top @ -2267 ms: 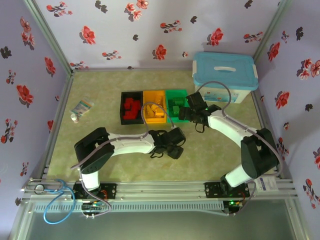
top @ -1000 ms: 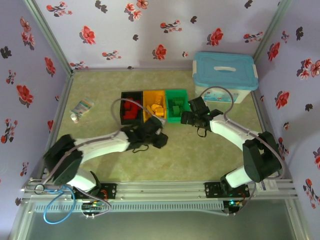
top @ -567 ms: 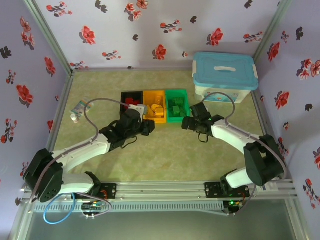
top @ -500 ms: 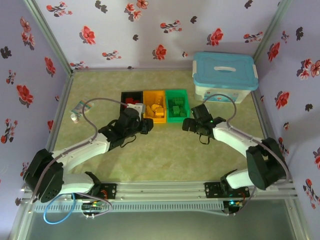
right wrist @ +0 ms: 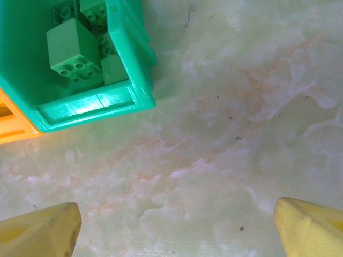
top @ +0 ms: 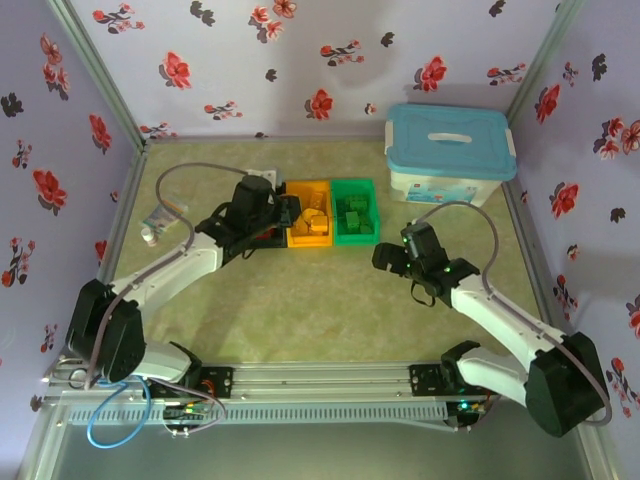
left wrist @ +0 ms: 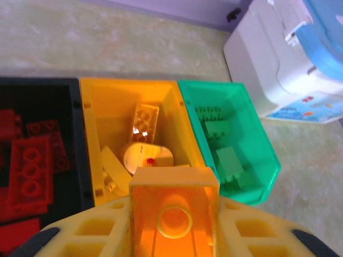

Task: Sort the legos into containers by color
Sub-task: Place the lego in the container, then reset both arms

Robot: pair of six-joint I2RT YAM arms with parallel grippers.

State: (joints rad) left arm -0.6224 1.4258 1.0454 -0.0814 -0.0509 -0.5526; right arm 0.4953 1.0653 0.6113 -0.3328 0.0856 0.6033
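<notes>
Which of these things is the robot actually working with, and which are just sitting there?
Part of the job: black bin, orange bin, green bin, red bricks, green bricks, orange brick being carried.
Just lying about: white box with blue lid, small packet.

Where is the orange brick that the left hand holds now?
In the left wrist view, the orange brick is gripped in the left hand, over the near end of the orange bin.

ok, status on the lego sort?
Left gripper shut on orange brick, at orange bin. Right gripper open, empty, over table beside green bin. Nothing blocking the drop.
</notes>
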